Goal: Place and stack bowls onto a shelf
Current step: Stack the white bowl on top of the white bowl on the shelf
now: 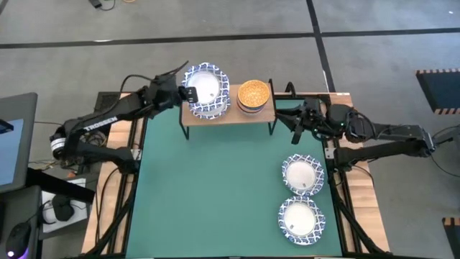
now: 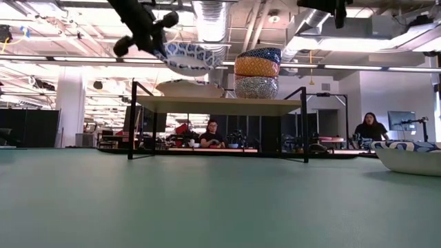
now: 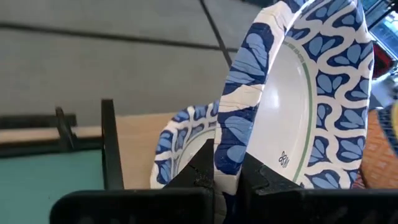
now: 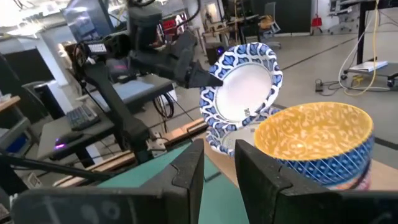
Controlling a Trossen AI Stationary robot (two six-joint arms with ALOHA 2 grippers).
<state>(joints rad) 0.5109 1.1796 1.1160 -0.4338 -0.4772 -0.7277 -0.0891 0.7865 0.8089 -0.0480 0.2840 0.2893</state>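
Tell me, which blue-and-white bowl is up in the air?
The blue-rimmed bowl pinched by the left gripper, tilted above the shelf. Another lies on the shelf beneath it; two sit on the table.

Robotics lab, open-plan: exposed ducts (image 2: 213, 17) and strip lights overhead, people (image 2: 212, 134) seated at desks behind green counter (image 2: 207, 200), monitors (image 4: 87, 22), cables, grey floor.

Four wide white bowls with blue patterned rims show in the high view: one held tilted (image 1: 208, 85) at upper centre, one under it on the shelf (image 1: 204, 108), two at lower right (image 1: 302, 175) (image 1: 300, 219). One stack of small bowls (image 1: 253, 95), yellow-orange on top, stands at upper centre. One shelf (image 1: 230, 115). Two robot arms. Two people (image 2: 213, 134) (image 2: 371, 128) sit in the low view's background.
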